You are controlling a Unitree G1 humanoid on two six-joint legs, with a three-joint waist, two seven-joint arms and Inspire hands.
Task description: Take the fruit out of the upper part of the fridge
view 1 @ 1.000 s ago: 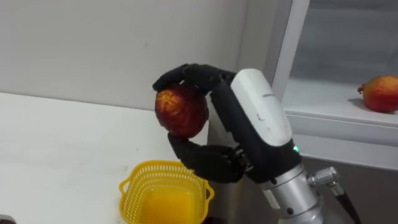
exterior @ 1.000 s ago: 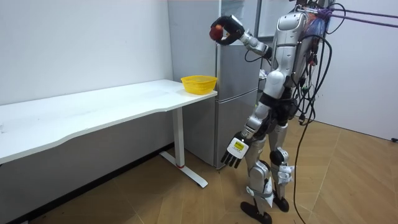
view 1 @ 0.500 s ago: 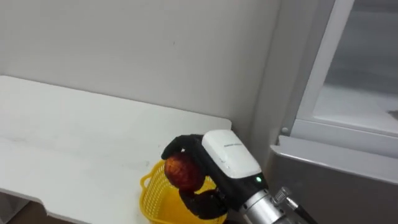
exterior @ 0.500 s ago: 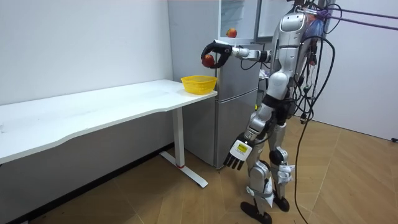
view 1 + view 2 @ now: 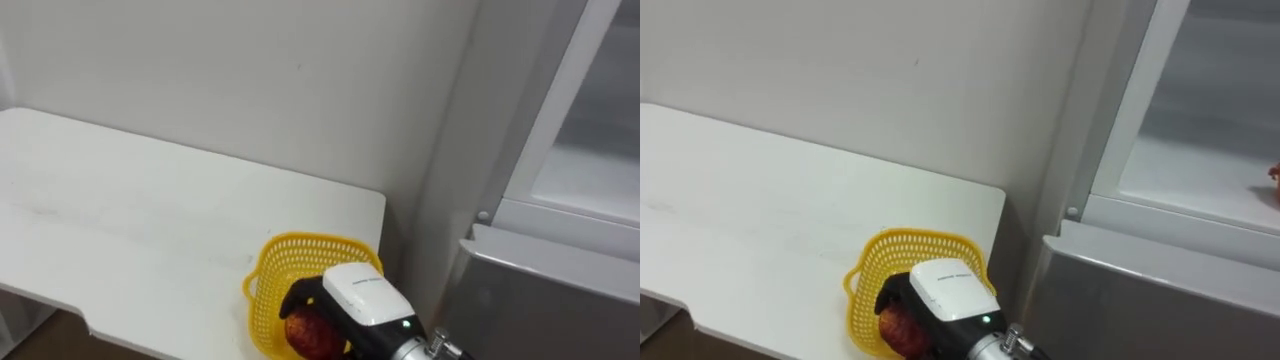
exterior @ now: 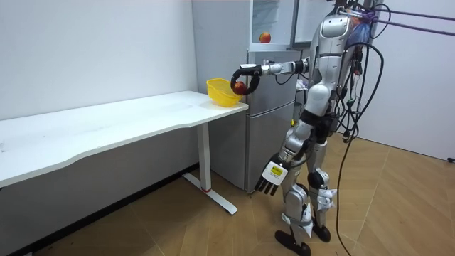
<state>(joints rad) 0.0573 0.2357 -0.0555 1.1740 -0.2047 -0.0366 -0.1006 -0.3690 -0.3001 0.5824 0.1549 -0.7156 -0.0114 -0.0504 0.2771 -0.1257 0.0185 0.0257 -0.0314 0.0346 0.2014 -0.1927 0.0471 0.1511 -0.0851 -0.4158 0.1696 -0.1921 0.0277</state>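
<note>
- Right hand [image 5: 358, 297] reached out over the table's end; fingers curled round a red fruit [image 5: 309, 333], held fast.
- Fruit seen inside the rim of the yellow basket [image 5: 291, 246], on the side nearest the robot. Whether it touches the basket's bottom cannot be told.
- Basket set on the white table [image 5: 140, 215], at the corner next to the fridge [image 5: 560, 300] and close to both table edges there.
- In the room view the basket is seen tipped, its mouth turned toward the hand.
- Wall [image 5: 250, 80] just behind table and basket; the far side is closed off.
- Fridge just beside the table's end, a narrow gap between them. Its grey lower top lies right of the right arm.
- Upper compartment open; pale shelf [image 5: 600, 180] above and right of the hand, well apart from it.
- Second fruit [image 6: 264, 37] noted on that shelf in the room view.
- Rest of the tabletop left of the basket bare, running long toward the room view's left.
- Robot stood upright on the wood floor [image 6: 398, 206] before the fridge, open floor behind and beside it.
- Left hand [image 6: 269, 176] hung low by the thigh, fingers loose, nothing held.
</note>
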